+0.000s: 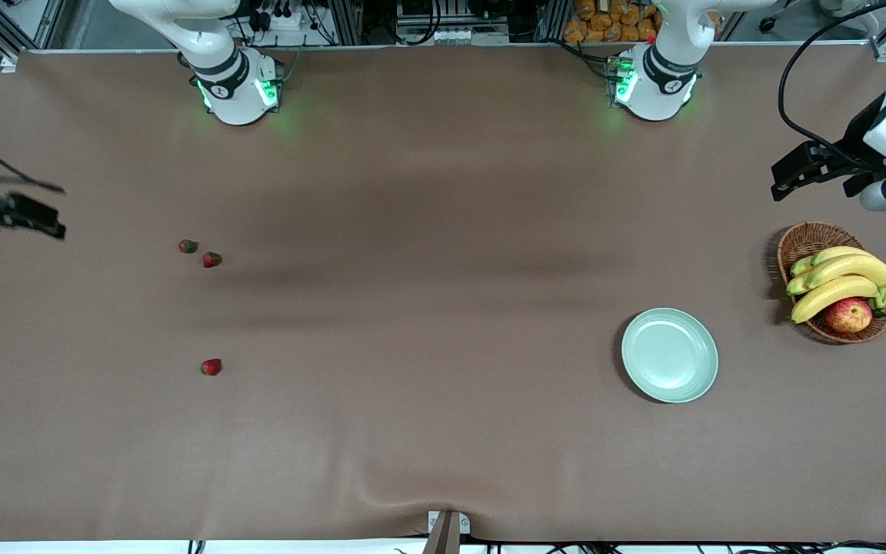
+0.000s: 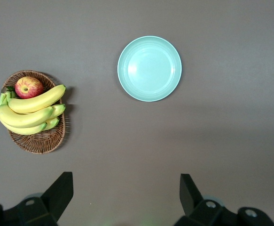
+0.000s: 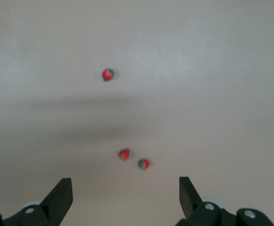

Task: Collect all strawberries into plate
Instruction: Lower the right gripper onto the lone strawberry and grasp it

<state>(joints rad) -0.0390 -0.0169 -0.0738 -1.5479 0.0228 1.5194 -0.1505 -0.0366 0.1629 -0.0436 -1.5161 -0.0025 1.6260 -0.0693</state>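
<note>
I see even, soft overhead light on the brown surface (image 1: 443, 431), with broad faint shadow bands across its middle. The plate (image 1: 669, 355) shows mild glare. My right wrist view looks washed-out and slightly blurred.

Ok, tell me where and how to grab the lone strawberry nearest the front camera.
Best guess: take the lone strawberry across its red body, not the leafy cap, coming straight down. It lies low on the table with nothing beside it, so a top approach looks free. The right tool, open, hangs over that end; the pair lies farther off.
</note>
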